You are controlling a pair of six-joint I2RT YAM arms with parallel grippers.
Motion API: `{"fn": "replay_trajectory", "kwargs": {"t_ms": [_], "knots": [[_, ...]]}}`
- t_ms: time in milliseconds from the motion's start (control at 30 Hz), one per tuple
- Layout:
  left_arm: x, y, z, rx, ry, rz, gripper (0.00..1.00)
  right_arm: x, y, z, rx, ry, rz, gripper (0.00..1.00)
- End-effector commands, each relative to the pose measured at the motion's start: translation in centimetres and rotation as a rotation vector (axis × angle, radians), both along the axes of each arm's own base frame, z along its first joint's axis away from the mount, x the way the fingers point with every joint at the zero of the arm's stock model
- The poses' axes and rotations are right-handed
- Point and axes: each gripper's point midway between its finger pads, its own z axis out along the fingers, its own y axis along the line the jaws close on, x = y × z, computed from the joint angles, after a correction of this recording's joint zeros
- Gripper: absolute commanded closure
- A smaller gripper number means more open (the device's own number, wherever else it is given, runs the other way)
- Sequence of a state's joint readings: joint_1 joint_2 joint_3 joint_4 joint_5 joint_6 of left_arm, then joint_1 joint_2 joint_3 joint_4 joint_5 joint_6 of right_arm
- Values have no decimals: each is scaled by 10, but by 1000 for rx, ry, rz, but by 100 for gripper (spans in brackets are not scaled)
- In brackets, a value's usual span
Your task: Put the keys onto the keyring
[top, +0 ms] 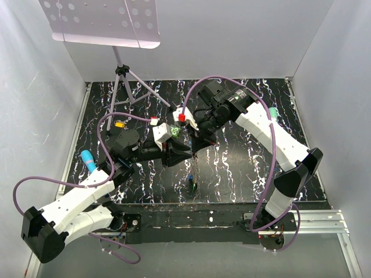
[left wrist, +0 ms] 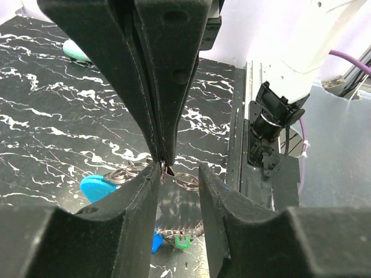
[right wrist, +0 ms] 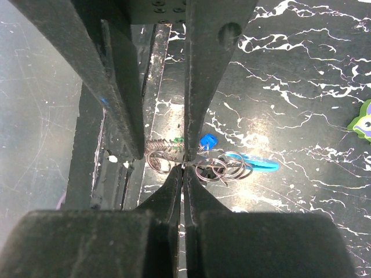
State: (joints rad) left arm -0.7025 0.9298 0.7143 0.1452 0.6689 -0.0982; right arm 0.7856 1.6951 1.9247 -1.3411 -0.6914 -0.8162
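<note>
My right gripper (right wrist: 184, 169) is shut on the keyring (right wrist: 223, 167), a bunch of thin grey wire loops held above the table, with its bright blue clip (right wrist: 258, 164) off to one side. My left gripper (left wrist: 178, 174) faces it with its fingers apart, straddling one loop (left wrist: 186, 179) without pinching it; the blue clip (left wrist: 95, 186) shows beside its finger. The keys hang over the black marbled table below: a blue-headed one (left wrist: 155, 240) and a green-headed one (left wrist: 183, 242), with a bit of chain beside them. From above, both grippers meet at mid-table over the keys (top: 191, 181).
A teal marker (top: 88, 160) lies at the left, near my left arm. An orange-yellow piece (top: 120, 123) sits further back, by a tripod stand (top: 124, 81). A green lumpy object (right wrist: 362, 121) lies off to the side. A metal rail (top: 191, 215) runs along the near edge.
</note>
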Motion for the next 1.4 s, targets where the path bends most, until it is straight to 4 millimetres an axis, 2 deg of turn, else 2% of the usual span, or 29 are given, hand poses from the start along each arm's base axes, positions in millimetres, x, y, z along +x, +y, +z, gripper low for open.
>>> {"fn": "replay_trajectory", "kwargs": {"t_ms": [0, 300, 533, 967, 1067, 1100, 1267, 1300, 1367], "knots": [[2, -3, 18, -28, -41, -18, 71, -21, -11, 15, -4, 64, 26, 99], [7, -3, 11, -3, -33, 0, 74, -23, -10, 17, 4, 74, 27, 99], [7, -5, 9, 1, -29, -3, 86, -25, -9, 18, 8, 83, 29, 99], [11, -3, 4, 23, -19, 17, 84, -26, -9, 18, 8, 92, 30, 99], [11, -4, 4, 23, -20, 11, 92, -26, -9, 18, 10, 95, 29, 99], [10, -4, 4, 23, -20, 5, 99, -27, -9, 18, 10, 97, 29, 99], [8, -2, 10, -7, -42, 12, 100, -28, -8, 19, 21, 105, 33, 99], [7, -1, 12, -16, -47, 15, 100, -29, -7, 21, 26, 110, 31, 96], [6, 2, 15, -33, -57, 28, 100, -31, -7, 27, 44, 115, 30, 75]]}}
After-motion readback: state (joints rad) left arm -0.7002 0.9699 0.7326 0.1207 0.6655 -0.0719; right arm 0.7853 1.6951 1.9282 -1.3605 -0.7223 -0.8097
